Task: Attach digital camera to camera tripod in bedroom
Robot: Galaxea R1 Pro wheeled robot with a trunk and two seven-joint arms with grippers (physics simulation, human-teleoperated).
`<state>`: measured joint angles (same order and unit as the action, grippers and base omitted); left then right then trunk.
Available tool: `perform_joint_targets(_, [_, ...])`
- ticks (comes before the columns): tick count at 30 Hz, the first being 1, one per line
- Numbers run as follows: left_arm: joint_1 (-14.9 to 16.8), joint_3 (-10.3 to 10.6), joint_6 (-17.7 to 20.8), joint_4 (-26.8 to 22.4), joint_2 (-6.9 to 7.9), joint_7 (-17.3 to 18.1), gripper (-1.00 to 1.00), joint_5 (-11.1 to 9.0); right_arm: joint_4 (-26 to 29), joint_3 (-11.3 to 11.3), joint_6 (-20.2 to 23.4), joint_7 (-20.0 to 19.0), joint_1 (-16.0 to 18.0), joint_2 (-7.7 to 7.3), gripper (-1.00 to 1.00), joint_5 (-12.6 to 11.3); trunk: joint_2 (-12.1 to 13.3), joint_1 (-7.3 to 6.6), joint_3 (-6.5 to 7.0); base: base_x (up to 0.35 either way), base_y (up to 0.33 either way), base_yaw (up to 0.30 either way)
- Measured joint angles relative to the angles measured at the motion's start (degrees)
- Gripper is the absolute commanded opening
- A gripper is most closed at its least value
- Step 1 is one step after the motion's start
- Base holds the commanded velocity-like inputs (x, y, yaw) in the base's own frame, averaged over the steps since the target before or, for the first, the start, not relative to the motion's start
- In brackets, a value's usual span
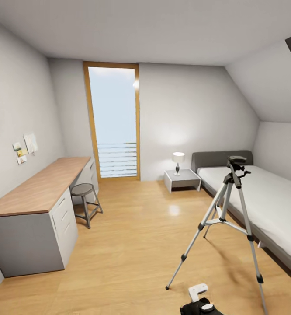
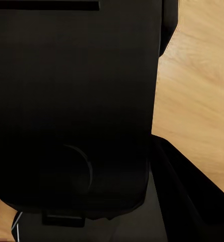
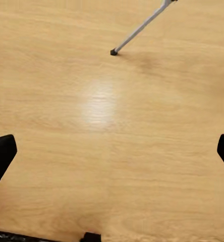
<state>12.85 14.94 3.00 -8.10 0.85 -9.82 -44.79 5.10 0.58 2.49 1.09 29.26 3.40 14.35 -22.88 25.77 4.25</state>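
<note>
Right gripper [image 3: 112, 151] wide apart above floor; camera tripod [image 1: 227, 218] stands ahead.

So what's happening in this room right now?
A robot stands in a bedroom facing a silver three-legged camera tripod that rests on the light wood floor beside a low grey bed. The tripod's black head carries nothing yet. The right gripper hangs open above bare floor, with one tripod foot ahead of it. The left wrist view is mostly blocked by a dark shape, so that gripper's state is unclear.
</note>
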Motion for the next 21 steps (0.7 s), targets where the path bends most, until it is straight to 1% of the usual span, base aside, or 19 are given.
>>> perform_joint_targets(2, [0.0,0.0,0.0,0.0,0.00,0.0,-1.00,0.0,-3.5,-0.6,0.1,-0.3,-0.2,0.06,1.00,-0.1,0.0,0.00,0.00,0.000,0.000,0.280])
perform_joint_targets(3, [0.0,0.0,0.0,0.0,0.00,0.0,-1.00,0.0,-4.2,-0.8,0.2,-0.4,-0.3,0.02,1.00,-0.1,0.0,0.00,0.00,0.000,0.000,0.280])
perform_joint_targets(7, [0.0,0.0,0.0,0.0,-0.05,0.0,-1.00,-0.1,-6.0,-1.1,0.7,-0.1,-0.2,-0.19,1.00,-0.3,0.0,0.00,0.00,0.000,0.000,0.255])
perform_joint_targets(10, [0.0,-0.1,0.0,0.0,-0.08,0.0,-1.00,-0.1,-6.6,-1.2,0.6,0.0,-0.3,-0.60,1.00,-0.4,0.0,0.00,0.00,0.000,0.000,0.112])
perform_joint_targets(12, [0.0,-0.1,0.0,0.0,-0.07,0.0,-1.00,-0.1,-6.7,-1.2,0.6,0.0,-0.5,-1.22,1.00,-0.5,0.0,0.00,0.00,0.000,0.000,0.058])
perform_joint_targets(13, [0.0,-0.1,0.0,0.0,-0.05,0.0,-1.00,-0.1,-6.8,-1.2,0.6,0.1,-1.2,-2.00,1.00,-0.5,0.0,0.00,0.00,0.000,0.000,0.036])
perform_joint_targets(16, [0.0,0.0,0.0,0.1,-0.04,0.0,-1.00,-0.1,-6.9,-1.3,0.5,0.1,-2.9,-3.08,1.00,-0.5,0.0,0.00,0.00,0.000,0.000,0.022])
perform_joint_targets(17, [0.0,0.0,0.0,0.1,-0.03,0.0,-1.00,-0.2,-6.9,-1.3,0.5,0.1,-3.9,-3.52,1.00,-0.5,0.0,0.00,-0.01,0.000,0.000,0.012])
perform_joint_targets(21, [0.0,0.0,0.0,0.4,0.05,0.0,-1.00,-0.2,-6.9,-1.3,0.4,0.0,-5.6,-4.12,1.00,-0.5,0.0,0.00,0.00,0.000,0.000,0.006])
